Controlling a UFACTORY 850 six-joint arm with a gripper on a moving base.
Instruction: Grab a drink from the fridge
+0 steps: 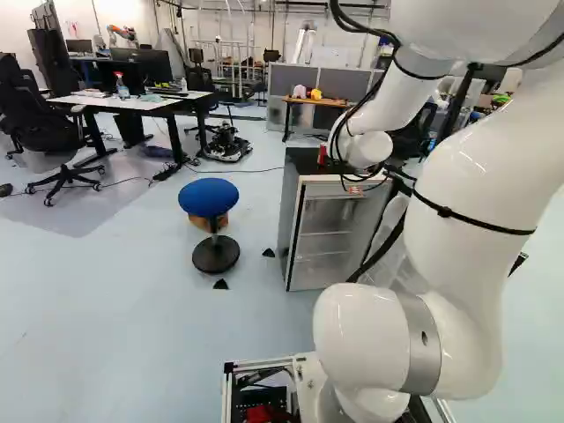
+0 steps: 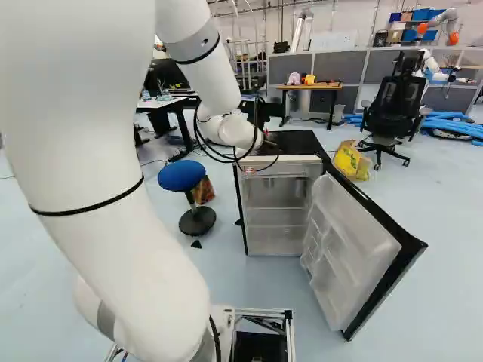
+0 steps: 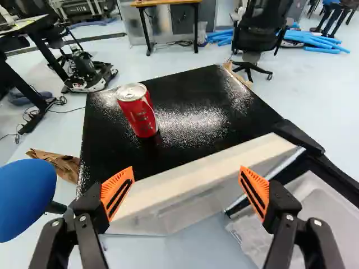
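Red can (image 3: 140, 115) seemingly left standing on the fridge top (image 3: 196, 115), with door (image 2: 355, 245) already opened and fingers (image 3: 119, 188) of gripper (image 3: 187, 176) wide apart.

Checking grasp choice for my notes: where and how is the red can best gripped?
Likely mid-body on the red can, coming in level from the open front of the fridge, a finger on each flank: it stands upright on the black top, its straight round wall facing the open gripper.
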